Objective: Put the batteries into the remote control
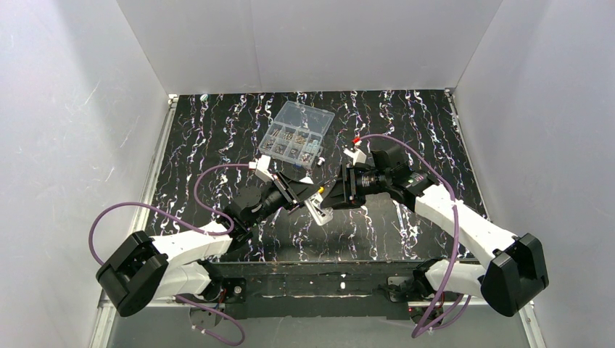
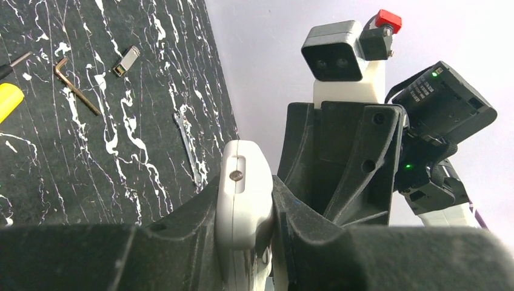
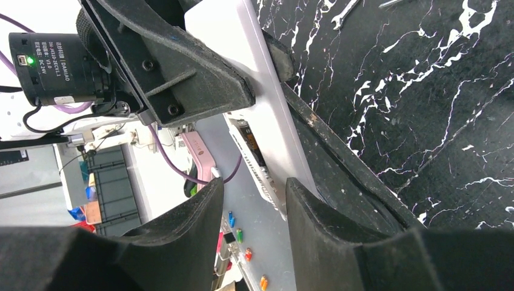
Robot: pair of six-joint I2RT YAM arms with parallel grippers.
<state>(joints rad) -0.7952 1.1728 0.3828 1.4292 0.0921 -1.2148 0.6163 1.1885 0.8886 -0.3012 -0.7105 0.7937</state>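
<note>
The left gripper [image 2: 245,203] is clamping the remote control [image 2: 242,173] while the right gripper [image 3: 254,194], jaws apart, is hovering at its free end, probably needing a square, gentle closing.

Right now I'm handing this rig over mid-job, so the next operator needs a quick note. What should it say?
Left gripper: shut on the remote control, held edge-on between the arms.
Right gripper: open, fingers either side of the remote's free end, not clamping.
Clear compartment box sits farther back; hex key and wrench lie on the table.
Done: remote is in hand.
Left: a battery visible in the remote's open compartment; loading not yet done.
</note>
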